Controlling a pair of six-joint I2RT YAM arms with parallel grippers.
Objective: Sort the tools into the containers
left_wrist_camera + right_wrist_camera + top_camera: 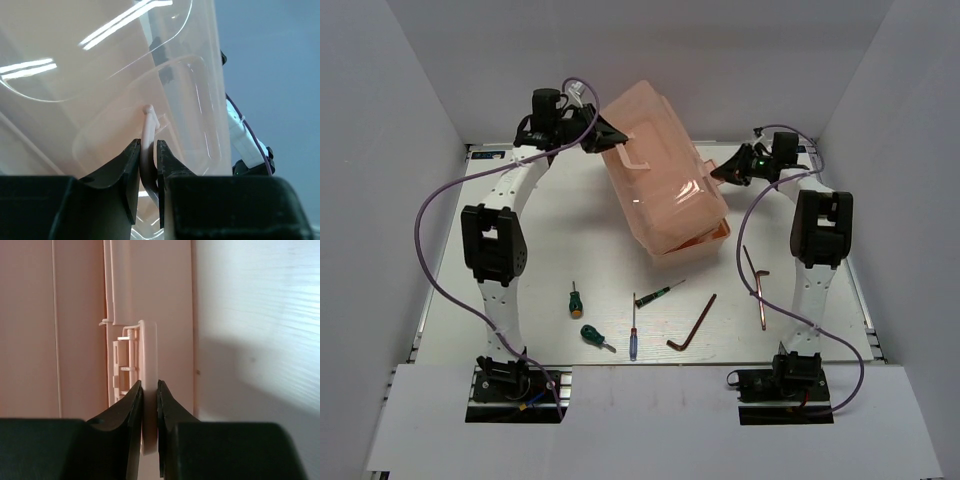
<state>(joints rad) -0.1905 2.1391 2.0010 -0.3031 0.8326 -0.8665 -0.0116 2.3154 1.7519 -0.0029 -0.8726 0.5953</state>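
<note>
The salmon-pink toolbox (pixel 665 190) is held tilted at the back middle of the table, turned at an angle, with its lid handle (pixel 632 158) on top. My left gripper (pixel 612 133) is at its far left top edge, shut on a thin curved pink part of the box (pixel 146 127). My right gripper (pixel 722 172) is at its right side, shut on a flat pink tab (pixel 149 350). On the table in front lie two stubby green screwdrivers (pixel 575 299) (pixel 595 337), a green precision screwdriver (pixel 658 294), a blue one (pixel 632 335), and hex keys (pixel 695 325) (pixel 763 297) (pixel 750 262).
White walls close in the table on the left, back and right. The tools lie between the two arm columns (pixel 495 250) (pixel 820 240), near the front edge. Purple cables loop beside each arm.
</note>
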